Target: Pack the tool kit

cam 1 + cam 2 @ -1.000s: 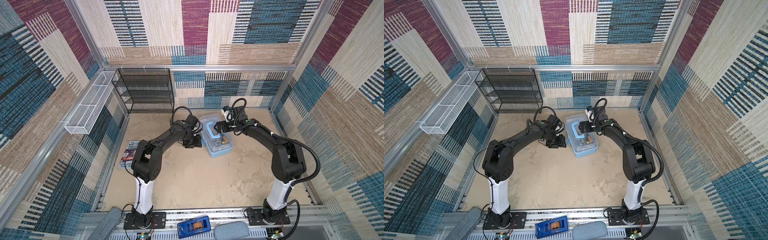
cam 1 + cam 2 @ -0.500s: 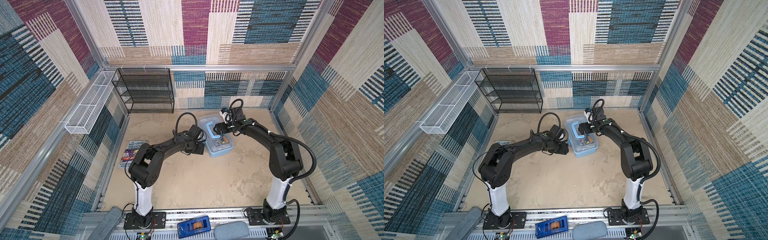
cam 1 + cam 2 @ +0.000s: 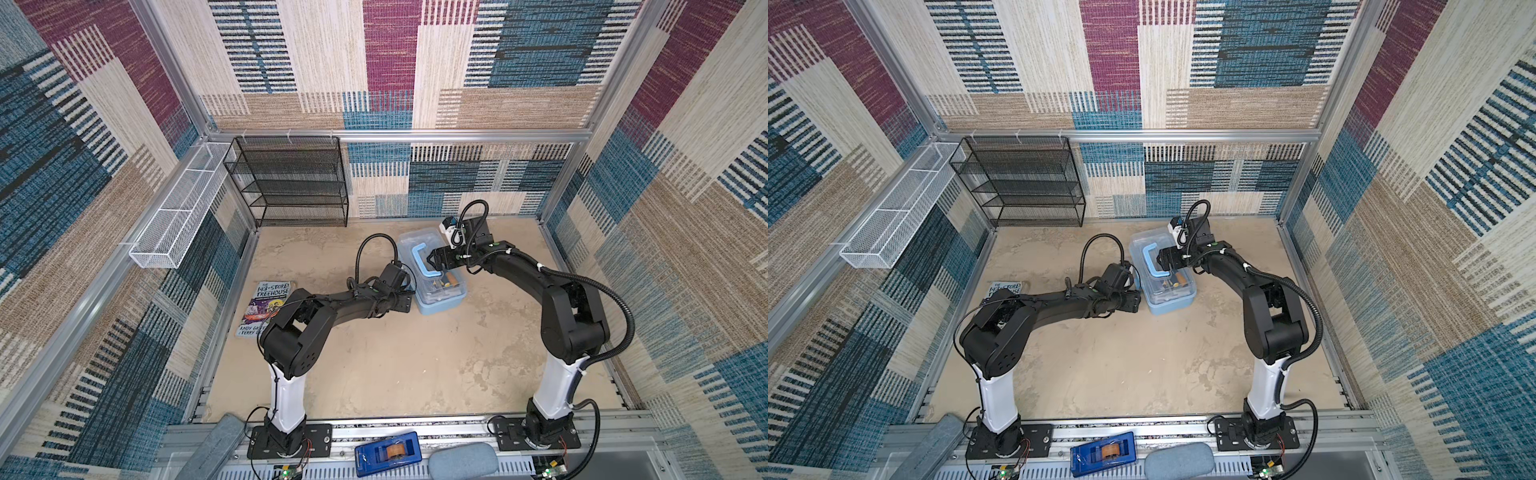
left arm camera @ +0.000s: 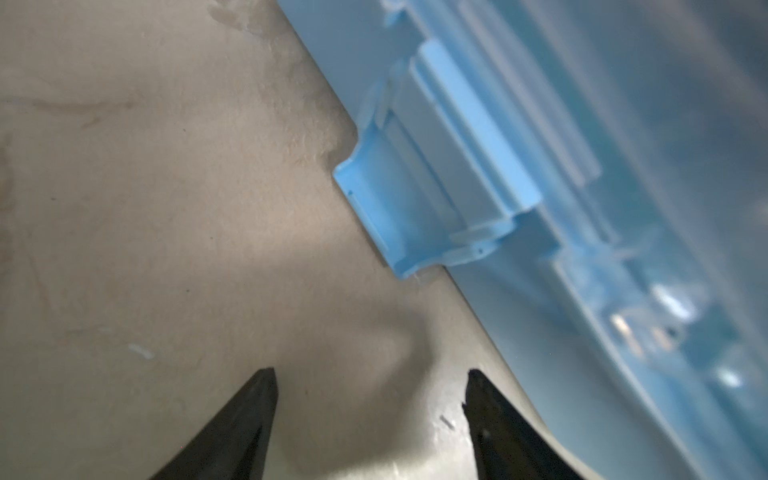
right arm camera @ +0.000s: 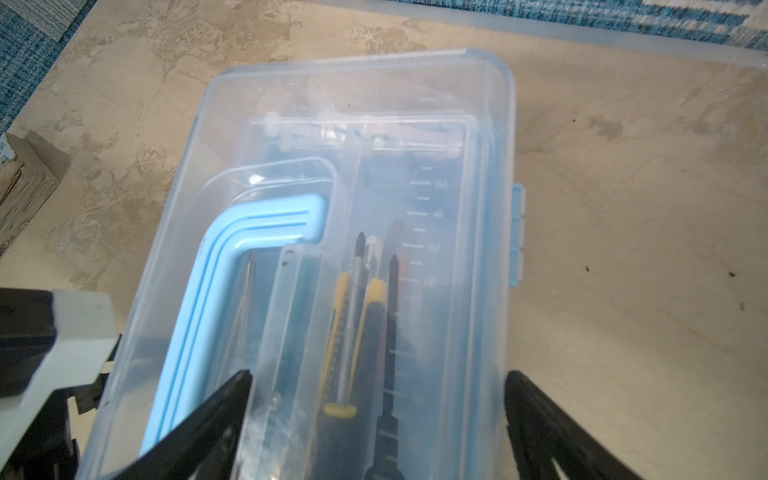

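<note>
- Woven patchwork walls point(image 3: 390, 62) in blue, plum and tan are enclosing a sandy bench point(image 3: 395, 365), seen from above.
- Toward the back middle of the bench, a pale blue tool case point(image 3: 440, 297) is sitting with its clear lid point(image 5: 415, 95) down and its blue handle point(image 3: 423, 262) lying flat on top. Slim tools point(image 5: 374, 299) are showing through the lid.
- On the left arm point(image 3: 332, 307), the left jaws are standing apart and empty, low over the bench just beside the case's long side, facing a blue latch point(image 4: 436, 187).
- On the right arm point(image 3: 528, 270), the right jaws are spread wide over the lid beside the handle, gripping nothing. Whether they are touching the lid is unclear.
- Risk: that latch is looking flared out from the wall, so it is probably unclipped. A push landing off-centre could be sliding or twisting the light case instead of snapping the latch shut. An unclipped lid could be spilling tools if the case is lifted. The right jaws could also be catching the handle.
- Count: two arms, one case, one handle, two latches (the second point(image 5: 516, 235) on the opposite side), one book point(image 3: 266, 307), one black mesh rack point(image 3: 291, 183), one white wire basket point(image 3: 183, 208) and one dark blue tape dispenser point(image 3: 388, 453). The tools are overlapping too much to count.
</note>
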Controlling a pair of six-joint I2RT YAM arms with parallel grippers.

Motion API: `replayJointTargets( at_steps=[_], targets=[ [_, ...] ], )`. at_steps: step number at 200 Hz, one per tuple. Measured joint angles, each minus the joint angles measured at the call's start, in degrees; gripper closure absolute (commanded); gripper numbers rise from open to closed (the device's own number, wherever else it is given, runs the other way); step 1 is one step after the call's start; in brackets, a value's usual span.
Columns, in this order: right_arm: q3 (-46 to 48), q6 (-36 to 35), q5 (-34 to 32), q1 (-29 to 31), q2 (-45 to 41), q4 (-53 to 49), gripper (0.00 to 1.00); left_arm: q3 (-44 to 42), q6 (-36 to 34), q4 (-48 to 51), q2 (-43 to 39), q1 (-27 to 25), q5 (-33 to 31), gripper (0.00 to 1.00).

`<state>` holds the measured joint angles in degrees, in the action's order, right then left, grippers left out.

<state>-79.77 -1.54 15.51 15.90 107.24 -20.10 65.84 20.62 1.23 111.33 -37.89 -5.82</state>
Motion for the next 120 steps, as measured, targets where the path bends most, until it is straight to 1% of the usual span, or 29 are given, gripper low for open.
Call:
replayJointTargets(
  at_steps=[33, 82, 120],
  targets=[
    [2.6, 0.2, 0.1, -0.6, -1.4, 2.4, 0.07, -3.2, -1.7, -5.7, -0.3, -0.3, -1.5, 0.24],
    [5.5, 1.7, 0.6, -0.6, -2.5, 5.4, 0.09, -11.0, -3.8, -17.9, -2.1, -1.4, -1.5, 0.22],
    [7.5, 2.0, 0.7, -0.6, -3.5, 7.3, 0.10, -14.3, -6.3, -23.8, -2.3, -2.3, -2.1, 0.21]
  ],
)
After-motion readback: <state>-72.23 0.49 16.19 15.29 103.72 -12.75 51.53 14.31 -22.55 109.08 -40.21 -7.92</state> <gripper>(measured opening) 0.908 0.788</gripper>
